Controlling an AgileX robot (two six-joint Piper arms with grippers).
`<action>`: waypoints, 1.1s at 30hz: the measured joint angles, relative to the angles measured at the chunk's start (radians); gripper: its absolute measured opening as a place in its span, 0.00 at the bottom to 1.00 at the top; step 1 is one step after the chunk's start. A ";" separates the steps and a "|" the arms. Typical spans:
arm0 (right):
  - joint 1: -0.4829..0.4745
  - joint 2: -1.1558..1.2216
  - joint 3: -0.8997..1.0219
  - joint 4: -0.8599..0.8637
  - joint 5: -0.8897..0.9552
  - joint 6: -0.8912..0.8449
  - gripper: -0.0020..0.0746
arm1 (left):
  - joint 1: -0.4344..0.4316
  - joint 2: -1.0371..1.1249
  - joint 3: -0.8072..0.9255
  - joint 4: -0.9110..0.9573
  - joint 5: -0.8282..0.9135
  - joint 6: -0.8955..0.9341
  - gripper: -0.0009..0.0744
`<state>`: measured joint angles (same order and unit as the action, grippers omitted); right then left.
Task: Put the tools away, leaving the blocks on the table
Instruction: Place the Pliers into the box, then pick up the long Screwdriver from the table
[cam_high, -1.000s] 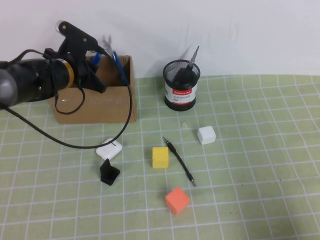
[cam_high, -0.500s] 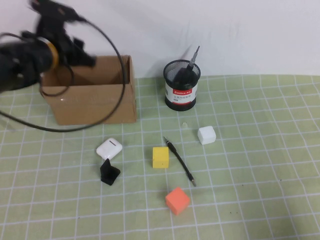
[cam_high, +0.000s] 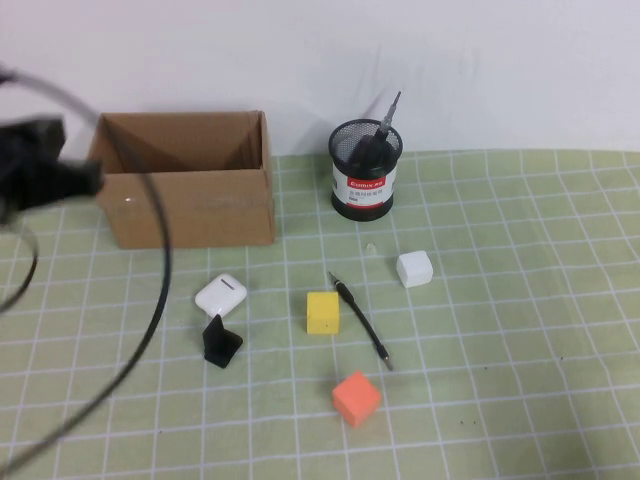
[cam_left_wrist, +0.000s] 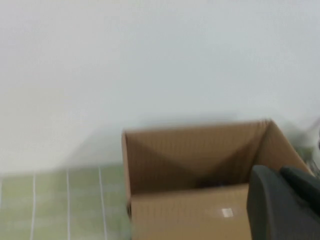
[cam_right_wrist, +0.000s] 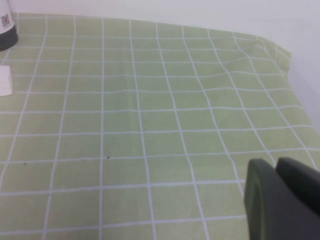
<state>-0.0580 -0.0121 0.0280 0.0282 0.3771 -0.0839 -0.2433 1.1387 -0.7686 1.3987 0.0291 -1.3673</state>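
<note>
We see the left gripper (cam_high: 40, 165) as a dark blur at the left edge of the table (cam_high: 520, 330), just beside the open cardboard box (cam_high: 190, 205), and its fingers are shut on nothing. The right gripper (cam_right_wrist: 280, 200) shows only in its own wrist view, low over bare mat, and it is shut on nothing too. The black-handled screwdriver (cam_high: 380, 128) stands in the mesh pen cup (cam_high: 364, 172), the thin black driver (cam_high: 360, 320) lies between the yellow block (cam_high: 322, 312) and the white block (cam_high: 414, 269), the orange block (cam_high: 355, 398) sits nearest us, and a white earbud case (cam_high: 220, 295) and a small black piece (cam_high: 220, 342) lie in front of the box.
</note>
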 joint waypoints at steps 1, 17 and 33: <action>0.000 0.000 0.000 0.000 0.000 0.000 0.01 | 0.000 -0.038 0.040 -0.004 0.000 -0.016 0.01; 0.000 0.000 0.000 0.000 0.000 0.000 0.01 | -0.002 -0.351 0.348 -0.026 0.009 -0.229 0.01; 0.000 0.000 0.000 0.000 0.000 0.000 0.01 | -0.002 -0.438 0.350 -0.294 0.037 0.114 0.01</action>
<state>-0.0580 -0.0121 0.0280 0.0282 0.3771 -0.0839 -0.2456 0.7006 -0.4189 1.1048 0.0658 -1.2537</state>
